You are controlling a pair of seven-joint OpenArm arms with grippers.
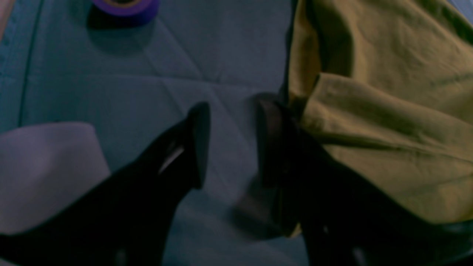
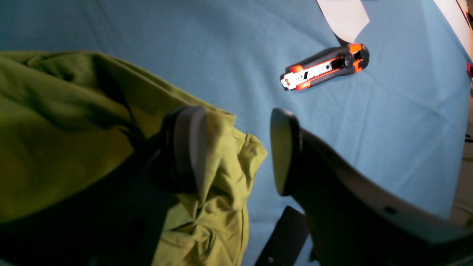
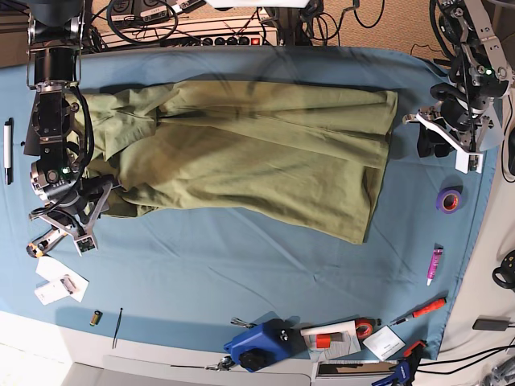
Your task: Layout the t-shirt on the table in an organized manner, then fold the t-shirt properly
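The olive-green t-shirt (image 3: 241,149) lies spread across the far half of the light-blue table (image 3: 241,265), with creases and a folded-over band along its upper part. My left gripper (image 1: 232,107) is open over bare cloth, and its right finger (image 1: 271,140) is above the table beside the shirt's edge (image 1: 388,111). In the base view it (image 3: 434,141) is at the shirt's right end. My right gripper (image 2: 236,122) is open. A bunched edge of the shirt (image 2: 221,177) lies on the table well below its left finger (image 2: 188,147) and the gap. In the base view it (image 3: 68,221) is at the shirt's left end.
A purple tape roll (image 1: 125,7) lies close to the left gripper, also in the base view (image 3: 449,199). An orange-black box cutter (image 2: 325,66) and white paper (image 2: 343,18) lie by the right gripper. Pens, tools and a blue device (image 3: 257,346) line the table's edges.
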